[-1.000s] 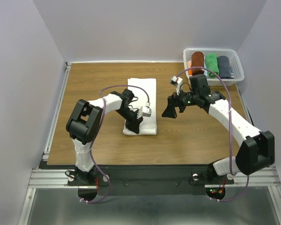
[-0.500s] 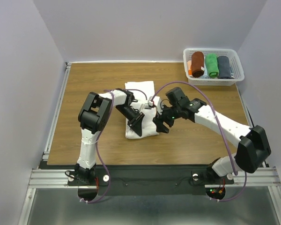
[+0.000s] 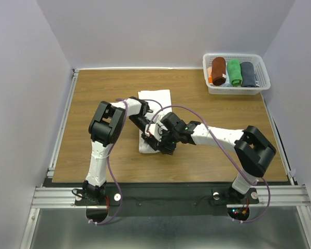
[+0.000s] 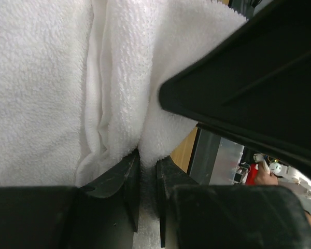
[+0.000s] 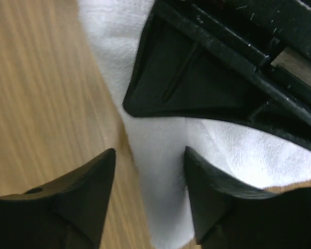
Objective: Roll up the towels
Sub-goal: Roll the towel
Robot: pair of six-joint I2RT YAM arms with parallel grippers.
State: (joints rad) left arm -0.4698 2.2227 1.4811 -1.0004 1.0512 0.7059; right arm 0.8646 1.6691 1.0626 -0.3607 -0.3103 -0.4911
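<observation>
The white towel (image 3: 155, 97) lies lengthwise on the table's middle, its near end bunched under both grippers. My left gripper (image 3: 151, 141) is shut on a raised fold of the towel (image 4: 41, 78), with cloth pinched between its fingers (image 4: 129, 176). My right gripper (image 3: 164, 146) hovers right beside it, open. In the right wrist view its jaws straddle the towel's (image 5: 238, 150) near corner where it meets the wood, and do not press on it. The dark slate towel (image 3: 248, 73) sits rolled in the basket.
A white basket (image 3: 237, 90) at the far right corner also holds a rust-brown roll (image 3: 218, 70) and a green roll (image 3: 234, 71). The wooden table (image 3: 93, 114) has a metal rail along its left edge. The two grippers crowd each other over the towel's near end.
My right arm has swung left from mid-table to the towel's near end beside the left gripper, and its jaws have narrowed. The left gripper keeps its pinch and has barely shifted.
</observation>
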